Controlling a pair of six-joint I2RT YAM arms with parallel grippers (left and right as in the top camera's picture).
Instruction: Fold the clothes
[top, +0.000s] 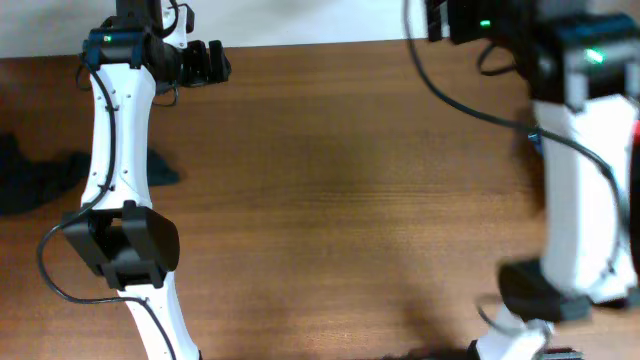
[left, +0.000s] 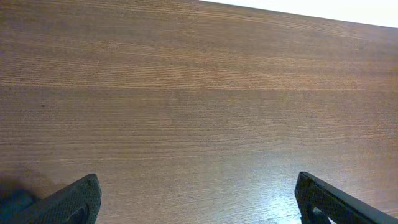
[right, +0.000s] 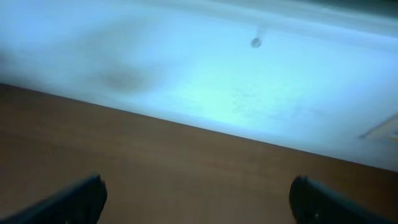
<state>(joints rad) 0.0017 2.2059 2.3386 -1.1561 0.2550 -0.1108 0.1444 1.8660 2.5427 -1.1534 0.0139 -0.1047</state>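
Logged into the rig, here's what I've got on screen. The counter (top: 340, 200) is plain brown wood with long grain running left to right, and the middle of it is bare boards. There's a bit of glare on it in the left wrist view, near the bottom right. Past the far edge is a pale wall (top: 300, 20). In the right wrist view the wall comes out washed-out blue with one small dark spot (right: 255, 42) on it, and that whole view is blurry.

The cloth (top: 30, 175) is a dark bunched-up heap at the far left edge of the counter. Part of it is hidden behind the left arm (top: 115, 140), with a corner poking out on the arm's right side. Nothing is touching it.

The left claw (top: 205, 62) is up at the far edge, well apart from the cloth. In its own view the fingers are spread wide with only wood between them, so it's empty. The right claw (right: 198, 186) is also spread wide and holding nothing, pointed at the seam where counter meets wall. The right arm (top: 580, 160) is smeared in the overhead view, over on the right side.
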